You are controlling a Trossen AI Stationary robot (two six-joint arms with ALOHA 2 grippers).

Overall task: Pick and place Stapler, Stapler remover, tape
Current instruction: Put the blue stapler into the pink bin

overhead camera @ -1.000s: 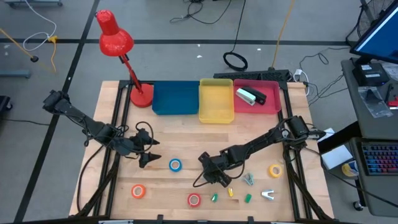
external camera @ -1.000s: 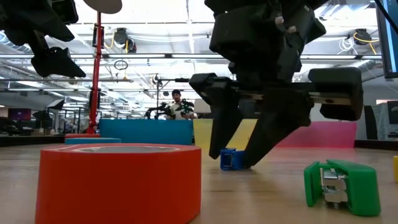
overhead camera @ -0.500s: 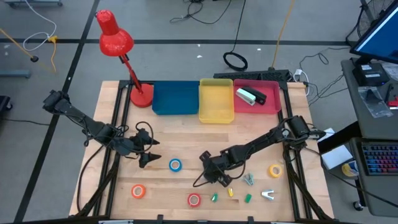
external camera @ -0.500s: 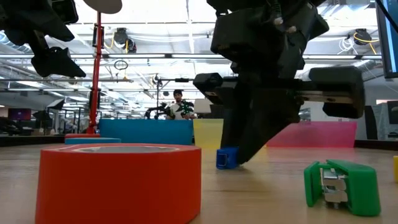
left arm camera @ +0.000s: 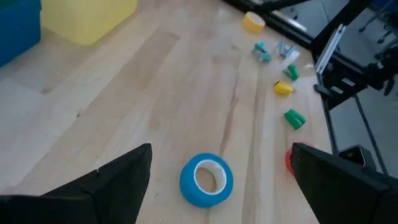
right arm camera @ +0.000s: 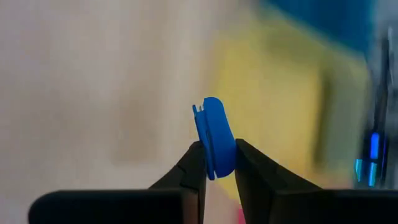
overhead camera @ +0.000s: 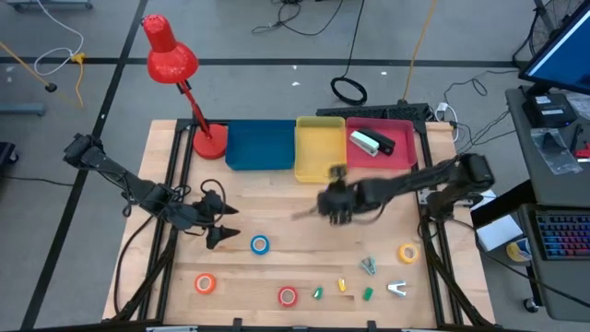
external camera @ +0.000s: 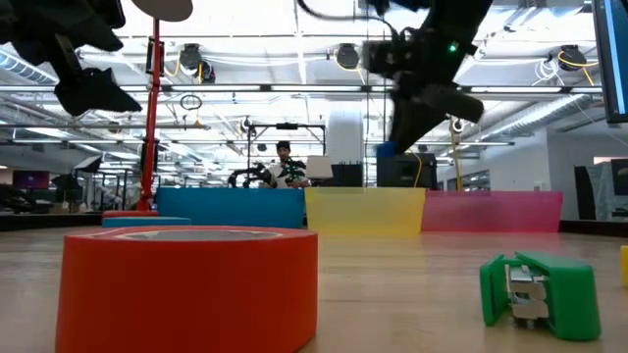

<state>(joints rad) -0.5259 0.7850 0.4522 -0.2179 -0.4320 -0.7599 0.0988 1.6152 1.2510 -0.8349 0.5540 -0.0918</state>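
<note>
My right gripper point(right arm camera: 216, 165) is shut on a small blue clip point(right arm camera: 214, 134) and hangs above the table's middle point(overhead camera: 334, 205), just in front of the yellow bin point(overhead camera: 320, 148). My left gripper point(left arm camera: 221, 149) stands open at the table's left, above and beside the blue tape point(left arm camera: 206, 180). The orange tape point(overhead camera: 205, 283), red tape point(overhead camera: 288, 296) and yellow tape point(overhead camera: 408, 253) lie flat on the table. The stapler point(overhead camera: 371, 142) lies in the pink bin point(overhead camera: 406, 159). A pale clawed piece, seemingly the stapler remover point(overhead camera: 397, 289), lies at the near right. My right gripper pinches the blue clip's lower end point(right arm camera: 216, 167) between its two fingertips point(right arm camera: 194, 163), one on each flat face. Most of the clip sticks out past the fingertips. It is lifted clear of the table.
A blue bin point(overhead camera: 260, 146) stands left of the yellow one, and a red lamp point(overhead camera: 171, 55) at the far left corner. Small green and yellow clips point(overhead camera: 367, 293) and a teal piece point(overhead camera: 369, 266) lie near the front right. Bare wood lies between the tapes and the bins.
My right gripper has shut on the blue clip where it lay on the table near the front. It has then risen fast and swung toward the far edge and the yellow bin, its wrist turning, with the clip lifted clear.
</note>
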